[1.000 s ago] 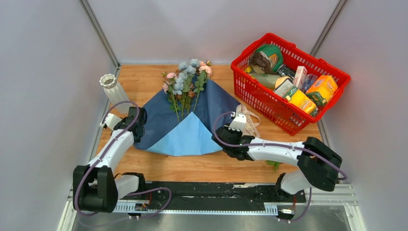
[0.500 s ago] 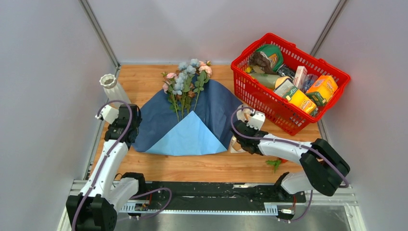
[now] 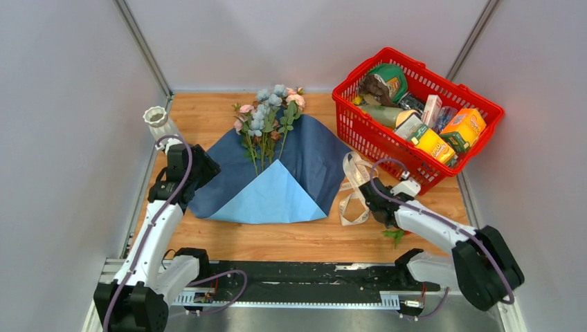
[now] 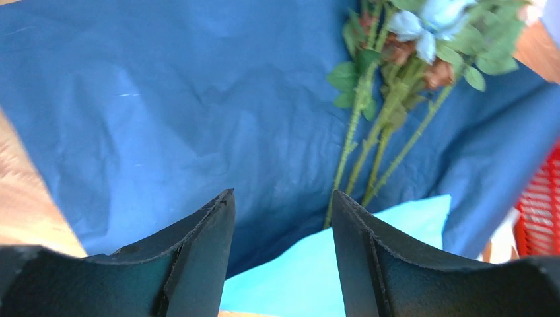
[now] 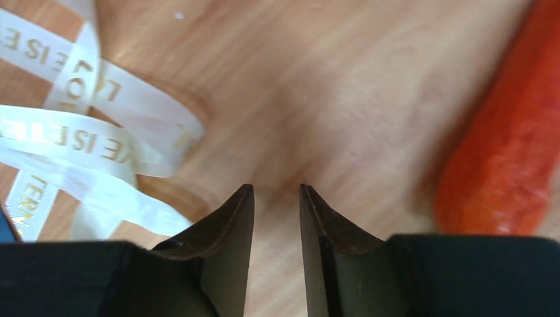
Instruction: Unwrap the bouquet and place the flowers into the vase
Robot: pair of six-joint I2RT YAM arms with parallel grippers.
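The left gripper (image 4: pixel 282 198) is seen partly open and empty above the blue paper (image 3: pixel 311 155); the right gripper (image 5: pixel 276 191) is parted narrowly, with nothing held. The flowers (image 3: pixel 266 121) are laid on the spread paper. The vase (image 3: pixel 158 123) is stood at the paper's left, and the ribbon (image 3: pixel 354 188) lies at its right, near the red basket (image 3: pixel 374 149).

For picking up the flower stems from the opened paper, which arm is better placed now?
Left. The left end effector is open above the blue paper, with the flowers just ahead, and the vase stands near that arm. The right end effector is over bare wood beside the ribbon, farther away.
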